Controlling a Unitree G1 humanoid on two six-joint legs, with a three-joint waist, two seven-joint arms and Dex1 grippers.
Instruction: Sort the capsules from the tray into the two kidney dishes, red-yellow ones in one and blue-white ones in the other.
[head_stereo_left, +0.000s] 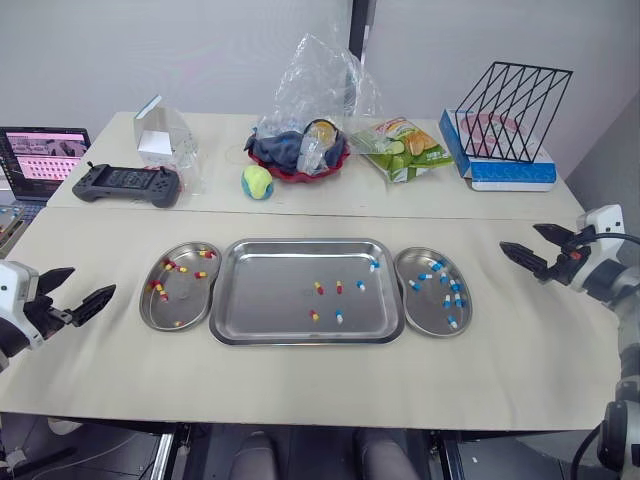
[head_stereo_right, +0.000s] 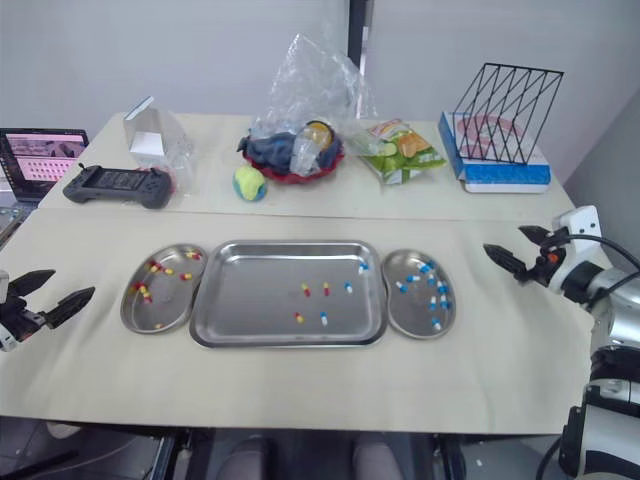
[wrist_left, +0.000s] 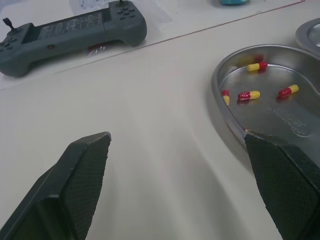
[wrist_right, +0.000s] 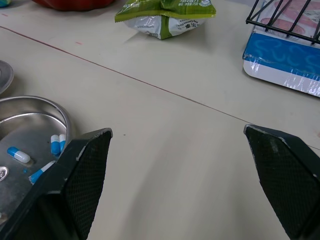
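Steel tray (head_stereo_left: 250, 300) sits on the counter (head_stereo_left: 300, 380) between the two dishes, with three red-yellow capsules (head_stereo_left: 319, 288) and three blue-white capsules (head_stereo_left: 339, 317) inside. The left dish (head_stereo_left: 185, 300) holds red-yellow ones, the right dish (head_stereo_left: 425, 310) blue-white. The left end effector (head_stereo_left: 90, 282) and right end effector (head_stereo_left: 521, 238) hover at the sides, fingers apart and empty. Each arm should probably take its own colour, descend straight and pinch one capsule gently, since capsules likely roll on smooth metal.
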